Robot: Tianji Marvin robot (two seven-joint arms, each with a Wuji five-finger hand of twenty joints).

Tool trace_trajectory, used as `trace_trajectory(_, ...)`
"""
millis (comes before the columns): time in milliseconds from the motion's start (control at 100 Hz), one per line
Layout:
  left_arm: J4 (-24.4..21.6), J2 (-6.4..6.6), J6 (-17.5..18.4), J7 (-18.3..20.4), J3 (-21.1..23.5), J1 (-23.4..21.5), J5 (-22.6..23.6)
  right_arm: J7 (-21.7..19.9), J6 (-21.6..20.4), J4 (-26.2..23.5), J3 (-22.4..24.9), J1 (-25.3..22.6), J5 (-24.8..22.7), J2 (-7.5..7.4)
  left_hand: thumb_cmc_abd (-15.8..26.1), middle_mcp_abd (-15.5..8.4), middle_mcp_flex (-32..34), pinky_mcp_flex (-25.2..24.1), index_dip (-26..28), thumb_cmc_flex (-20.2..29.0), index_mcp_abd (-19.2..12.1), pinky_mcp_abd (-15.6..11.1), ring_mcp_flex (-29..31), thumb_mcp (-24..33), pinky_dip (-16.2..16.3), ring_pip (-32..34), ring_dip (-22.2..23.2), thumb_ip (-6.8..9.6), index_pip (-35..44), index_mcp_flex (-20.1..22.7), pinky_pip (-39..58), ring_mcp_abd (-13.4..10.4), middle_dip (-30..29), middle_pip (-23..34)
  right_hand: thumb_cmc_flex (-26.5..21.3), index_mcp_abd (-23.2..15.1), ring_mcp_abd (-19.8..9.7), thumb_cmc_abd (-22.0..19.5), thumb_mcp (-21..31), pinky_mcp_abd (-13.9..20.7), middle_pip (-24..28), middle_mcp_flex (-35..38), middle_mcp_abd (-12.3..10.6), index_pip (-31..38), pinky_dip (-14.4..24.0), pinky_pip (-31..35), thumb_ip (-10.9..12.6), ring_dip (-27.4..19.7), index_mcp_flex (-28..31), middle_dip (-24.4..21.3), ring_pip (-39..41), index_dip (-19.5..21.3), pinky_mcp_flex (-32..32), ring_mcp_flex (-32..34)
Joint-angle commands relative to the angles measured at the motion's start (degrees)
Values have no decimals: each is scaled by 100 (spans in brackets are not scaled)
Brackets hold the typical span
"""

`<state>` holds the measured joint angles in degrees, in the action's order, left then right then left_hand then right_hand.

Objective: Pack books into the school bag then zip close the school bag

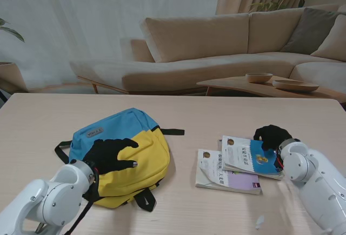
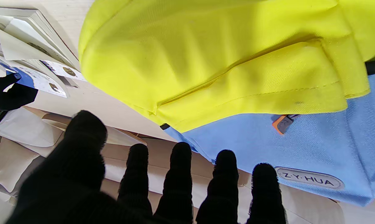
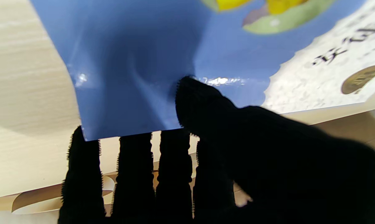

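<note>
School bag (image 1: 121, 156), soft yellow and blue fabric, lies flat on the table's (image 1: 32, 121) left side with its zip seemingly closed. Left hand (image 1: 111, 156) hovers above it, fingers spread, gripping nothing. Right hand (image 1: 271, 136) pinches the glossy blue-covered book (image 1: 251, 158), thumb on cover, stacked on a second book (image 1: 224, 174). Judged step: lifting the first book; next, the bag needs opening.

Stand view: high, looking down and forward over the table (image 1: 32, 116) toward a sofa (image 1: 216, 40). Left wrist view: close along the fingers (image 2: 181, 168) over the bag (image 2: 206, 62), books (image 2: 35, 62) beyond, shared with stand view. Right wrist view: very near a blue book cover (image 3: 137, 62).
</note>
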<state>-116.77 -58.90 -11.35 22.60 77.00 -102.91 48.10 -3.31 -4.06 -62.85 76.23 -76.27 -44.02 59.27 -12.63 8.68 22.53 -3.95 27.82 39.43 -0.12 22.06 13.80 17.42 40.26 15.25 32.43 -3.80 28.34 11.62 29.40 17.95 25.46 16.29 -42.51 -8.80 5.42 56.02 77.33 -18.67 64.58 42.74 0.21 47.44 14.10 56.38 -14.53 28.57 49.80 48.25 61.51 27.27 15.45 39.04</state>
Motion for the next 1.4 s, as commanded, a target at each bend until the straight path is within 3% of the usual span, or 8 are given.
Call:
trace_trajectory(0, -80, -31, 8, 96, 16, -56, -1, -79, 2, -24, -28, -148, -25, 80, 154, -79, -33, -87, -93, 26, -125, -58, 54, -47, 47, -55, -41, 228, 44, -143, -175, -60, -6, 72, -78, -999, 26, -183, 250, -190, 1109, 680, -271, 1045, 118, 173, 200, -65, 846, 534, 221, 748, 64, 275)
trace_trajectory(120, -91, -34, 9, 81, 28, -68, -14, 36, 52, -196, 97, -268, 33, 121, 151, -78, -31, -86, -94, 24, -128, -58, 49, -46, 42, -59, -43, 228, 41, -138, -178, -56, -5, 72, 279, -983, -5, 25, 680, -240, 1330, 645, -220, 1211, 186, 298, 308, 35, 888, 814, 386, 1348, 83, 211)
trace_trajectory(310, -134, -38, 49, 64, 83, -123, -8, 13, 128, -679, 403, -551, 184, 166, 149, -77, -41, -94, -95, 26, -117, -64, 35, -45, 36, -69, -47, 228, 39, -138, -187, -58, -6, 65, 373, -726, -63, 275, 1245, -114, 1363, -10, -9, 1350, 322, 474, 466, 277, 649, 1117, 436, 2240, -91, -459)
trace_trajectory(460, -170, -42, 88, 48, 125, -167, -6, 51, 98, -1051, 653, -768, 352, 211, 155, -80, -45, -88, -94, 25, -117, -60, 32, -50, 33, -74, -49, 227, 38, -134, -190, -66, -7, 60, 180, -456, -39, 489, 1262, 29, 1050, -383, 125, 1642, 453, 661, 1212, 438, 682, 846, 96, 2785, -106, -678)
trace_trajectory(620, -198, -45, 140, 26, 160, -201, -31, 120, 110, -1450, 889, -984, 538, 263, 154, -90, -44, -87, -91, 24, -117, -55, 32, -56, 35, -80, -51, 227, 41, -128, -190, -64, -6, 59, 15, -410, 329, 719, 1260, -198, 412, 536, 480, 1746, 527, 804, 2201, 143, 963, 275, -174, 3489, 376, 342)
trace_trajectory(880, -215, -58, 221, -61, 195, -245, -98, -84, 91, -2078, 1247, -1277, 951, 294, 149, -80, -36, -81, -84, 35, -109, -54, 35, -56, 38, -84, -52, 228, 47, -116, -188, -57, -6, 56, 87, -405, 619, 593, 1261, -412, 642, 1033, 704, 1940, 637, 1059, 3488, -135, 1143, 549, 572, 4400, 570, 839)
trace_trajectory(1070, -206, -65, 270, -114, 198, -251, -179, -152, 3, -2528, 1502, -1457, 1195, 317, 148, -67, -24, -81, -79, 43, -103, -53, 42, -55, 39, -85, -52, 228, 51, -102, -191, -39, -4, 58, 115, -384, 687, 498, 1262, -427, 686, 1052, 768, 1968, 689, 1132, 3687, -140, 1156, 630, 719, 4538, 519, 818)
trace_trajectory(1390, -81, -87, 541, -283, 217, -190, -555, -35, 160, -3266, 1607, -1471, 1272, 370, 128, -48, -22, -70, -83, 35, -109, -31, 57, -57, 42, -84, -53, 225, 41, -90, -191, -36, -16, 40, 149, -386, 724, 436, 1262, -440, 701, 1024, 800, 1954, 748, 1210, 3657, -154, 1126, 636, 786, 4612, 504, 778)
